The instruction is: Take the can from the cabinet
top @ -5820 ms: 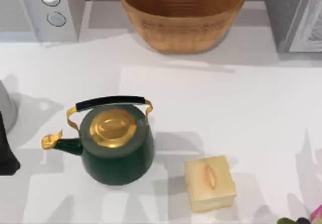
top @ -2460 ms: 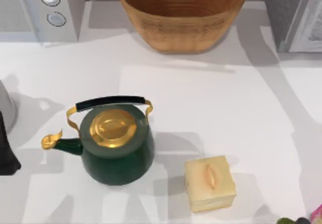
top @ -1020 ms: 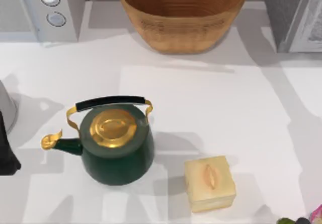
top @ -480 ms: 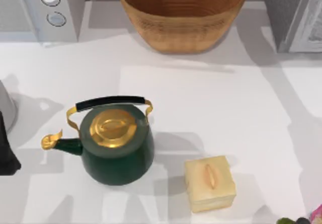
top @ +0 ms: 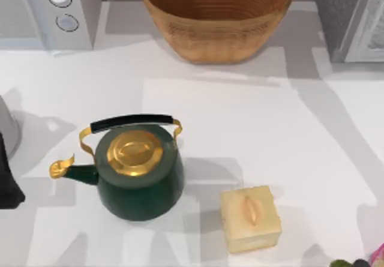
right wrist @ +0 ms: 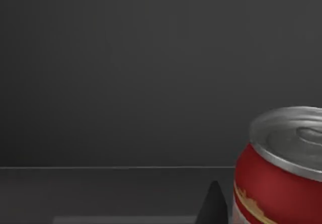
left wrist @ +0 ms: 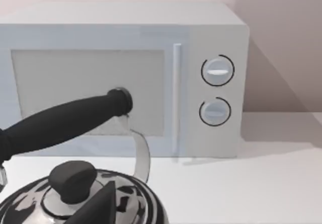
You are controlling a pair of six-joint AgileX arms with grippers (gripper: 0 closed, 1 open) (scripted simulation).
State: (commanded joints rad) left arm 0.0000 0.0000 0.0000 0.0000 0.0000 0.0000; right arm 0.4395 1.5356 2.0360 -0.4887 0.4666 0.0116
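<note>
Right wrist view: the can (right wrist: 282, 168) stands upright inside a dark compartment, probably the cabinet; one dark fingertip (right wrist: 214, 204) of the right gripper sits just beside it. Can't tell how far the fingers are spread or whether they grip. Top view: wicker basket (top: 217, 16) at upper centre, interior bare; green kettle (top: 139, 171) lower left, lid on; cream block (top: 249, 218) lower right of it. Left arm parked by a silver kettle (left wrist: 80, 199).

Colour rundown: the can (right wrist: 282, 173) was red with a gold band and a silvery top, sitting against dark grey walls. The kettle (top: 139, 174) was deep green with a gold lid and spout and a black handle. Tan ribbed basket (top: 217, 16), cream block (top: 249, 218), white microwave (left wrist: 126, 78).
</note>
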